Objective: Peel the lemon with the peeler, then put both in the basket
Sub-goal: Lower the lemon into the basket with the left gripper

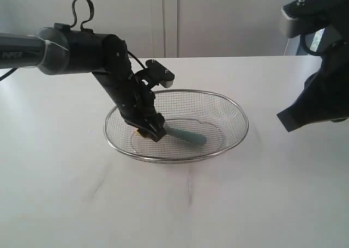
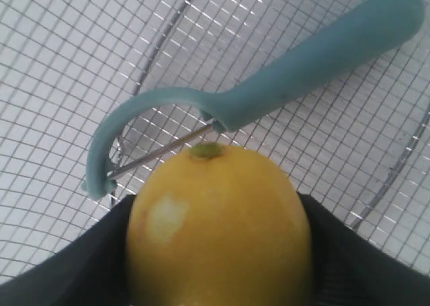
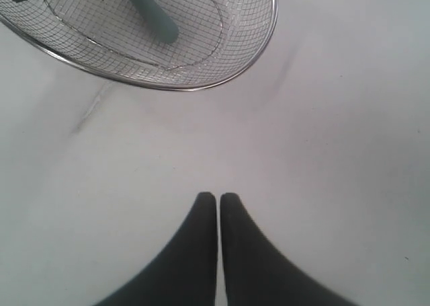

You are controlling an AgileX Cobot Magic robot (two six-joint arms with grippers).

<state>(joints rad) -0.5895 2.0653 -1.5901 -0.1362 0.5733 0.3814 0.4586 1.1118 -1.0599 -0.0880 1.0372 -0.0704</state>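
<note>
The silver wire basket [image 1: 234, 109] sits mid-table. My left gripper [image 1: 148, 129] reaches down into its left side and is shut on the yellow lemon [image 2: 218, 232], whose nubby tip points at the mesh; black fingers [image 2: 349, 252] flank it. In the exterior view only a sliver of the lemon [image 1: 140, 132] shows under the fingers. The teal peeler [image 2: 282, 84] lies on the basket floor just beyond the lemon, its handle [image 1: 188, 134] pointing right. My right gripper [image 3: 218, 200] hovers shut over bare table right of the basket [image 3: 265, 44], holding nothing.
The white table [image 1: 65, 193] surrounds the basket. A faint crease [image 1: 190, 191] runs across it in front of the basket. A pale wall stands behind the table's far edge.
</note>
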